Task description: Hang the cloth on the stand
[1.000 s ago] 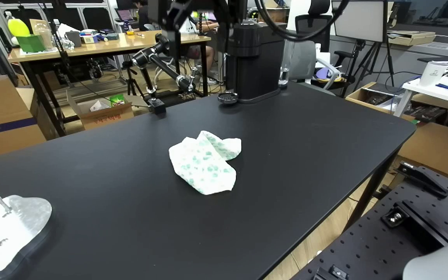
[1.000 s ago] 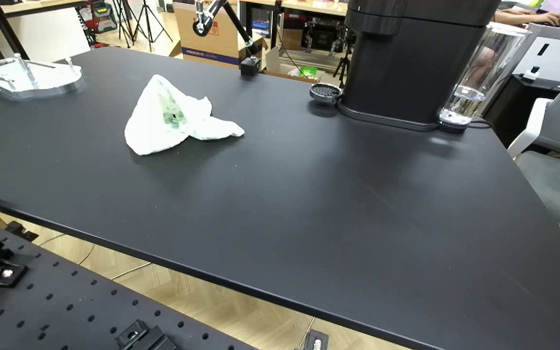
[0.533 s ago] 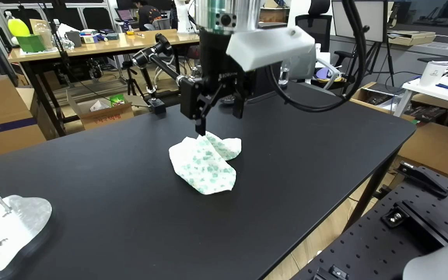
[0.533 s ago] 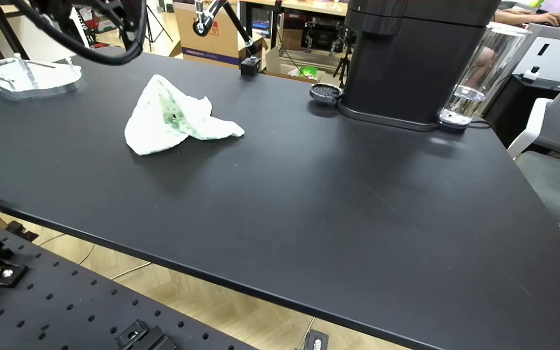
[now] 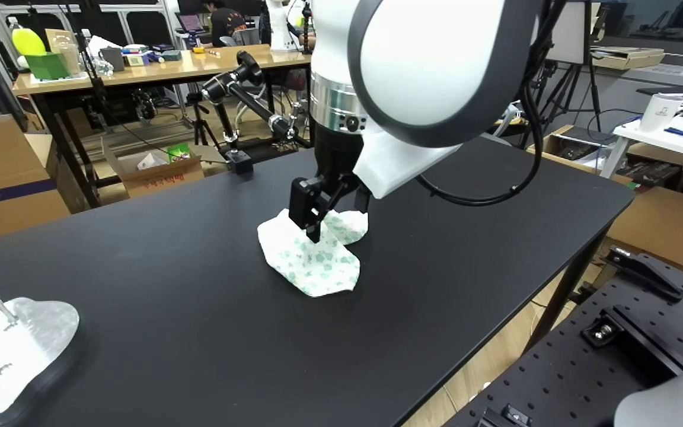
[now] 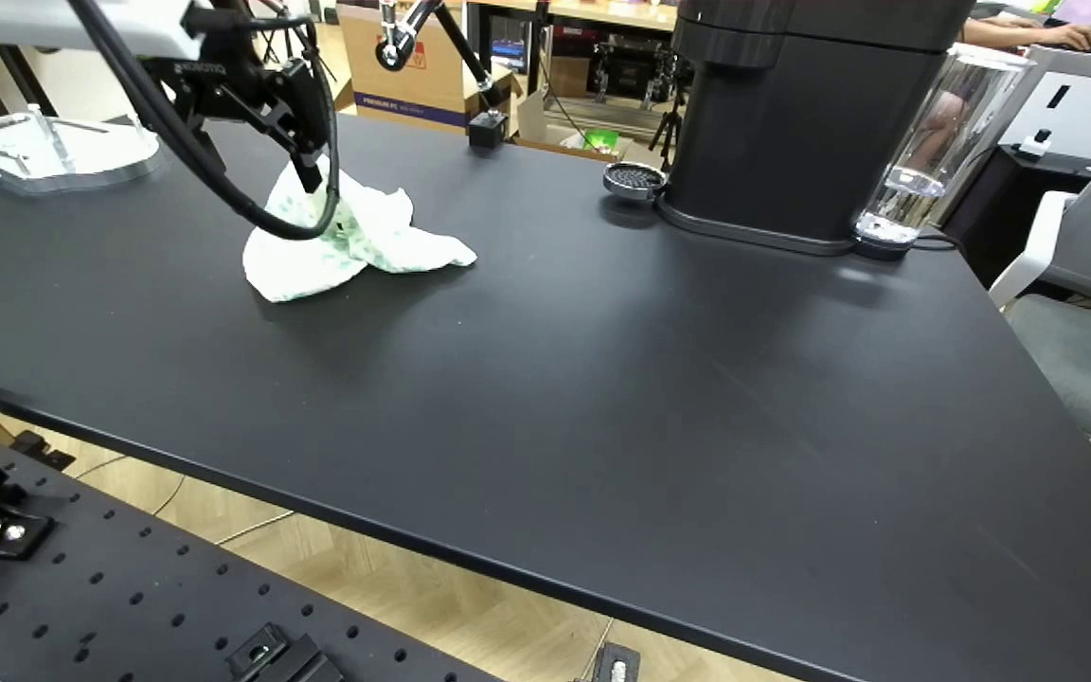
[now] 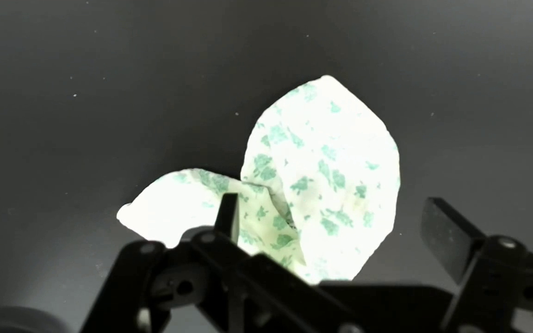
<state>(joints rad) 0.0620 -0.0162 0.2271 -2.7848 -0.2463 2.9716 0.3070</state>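
Note:
A white cloth with green leaf-like prints lies crumpled and folded on the black table; it shows in both exterior views [image 5: 318, 267] [image 6: 304, 270] and in the wrist view [image 7: 336, 152]. My gripper [image 5: 339, 219] is open and empty above the cloth's far part. In the wrist view the fingers [image 7: 333, 222] are wide apart. The left finger overlaps the cloth's folded part and the right one is over bare table beside it. Neither touches the cloth. A black jointed arm on a small block [image 5: 239, 161] at the table's far edge may be the stand.
A metal plate with upright bolts [image 5: 51, 326] lies on the table. A black machine [image 6: 782, 142] stands at the back, with a round mesh disc [image 6: 634, 180] and a clear cylinder [image 6: 915, 161] beside it. A perforated black board [image 5: 632, 344] is beyond the table edge.
My gripper has come down into view and lowered toward the cloth, from high above the table to just over it. It stays open. The cloth has not moved.

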